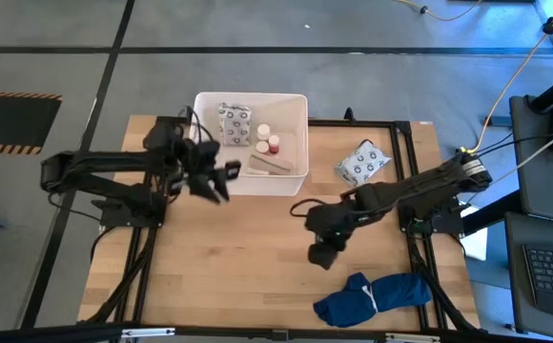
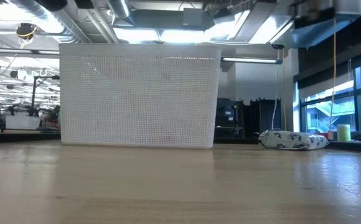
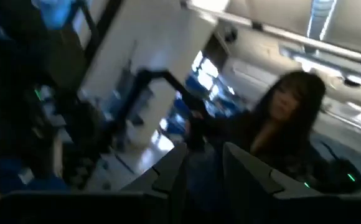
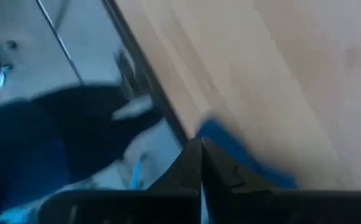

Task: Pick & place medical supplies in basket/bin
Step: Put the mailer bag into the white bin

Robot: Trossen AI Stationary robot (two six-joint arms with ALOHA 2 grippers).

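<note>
Evidently done unloading, the left gripper (image 1: 221, 177) hung empty and part-open beside the tub (image 1: 296, 100), while the right gripper (image 1: 321, 255) moved shut over the table (image 1: 219, 267).

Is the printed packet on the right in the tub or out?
Out: the printed packet lies on the table, right of the tub.

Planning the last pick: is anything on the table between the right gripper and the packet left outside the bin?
Nothing visible. In the high view bare wood lies between the right gripper and the packet. The blue cloth lies on the gripper's other side, away from the bin.
</note>
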